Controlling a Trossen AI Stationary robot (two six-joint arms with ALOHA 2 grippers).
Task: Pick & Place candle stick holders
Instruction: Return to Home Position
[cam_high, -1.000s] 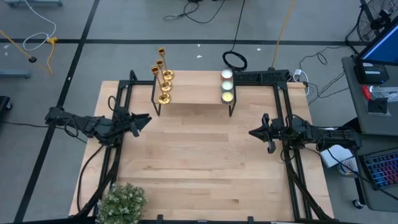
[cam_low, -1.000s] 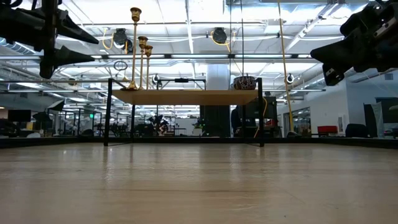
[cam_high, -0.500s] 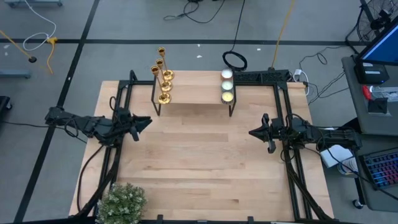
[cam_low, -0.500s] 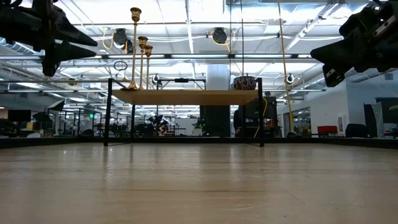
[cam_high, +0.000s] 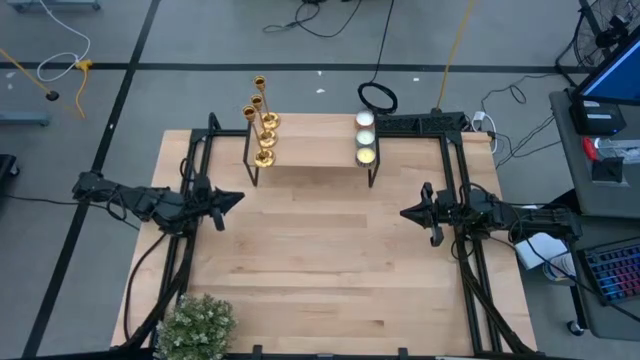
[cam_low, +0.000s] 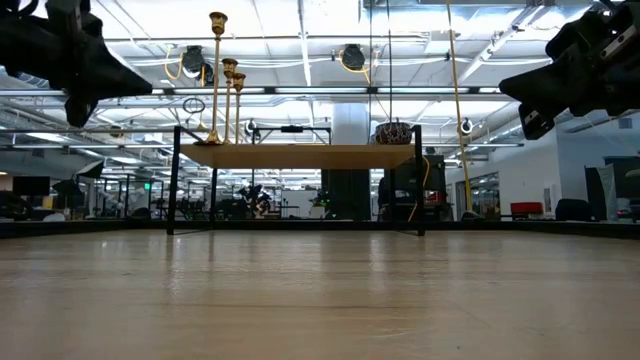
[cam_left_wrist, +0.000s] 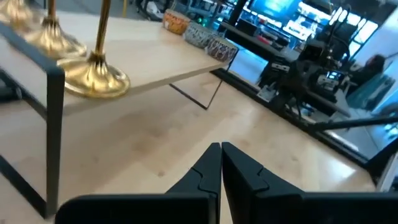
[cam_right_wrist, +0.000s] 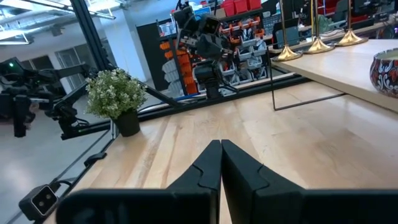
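Three tall gold candle stick holders (cam_high: 262, 125) stand on their round bases at the left end of a raised wooden shelf (cam_high: 310, 158) by the table's far edge; the low view shows them upright (cam_low: 217, 80). My left gripper (cam_high: 238, 198) hovers above the table near its left side, shut and empty, pointing right, short of the shelf. In its wrist view the nearest holder's base (cam_left_wrist: 94, 76) sits ahead of the shut fingertips (cam_left_wrist: 221, 148). My right gripper (cam_high: 404, 213) waits shut above the table's right side, pointing left.
Small round candles (cam_high: 366, 138) sit at the shelf's right end. The shelf stands on thin black legs (cam_left_wrist: 55, 137). A potted green plant (cam_high: 195, 325) is at the near left corner. Bare wood lies between the two grippers (cam_high: 320, 240).
My left gripper has shut its fingers on nothing, staying above the table's left side. The candle stick holders and my right arm have kept still.
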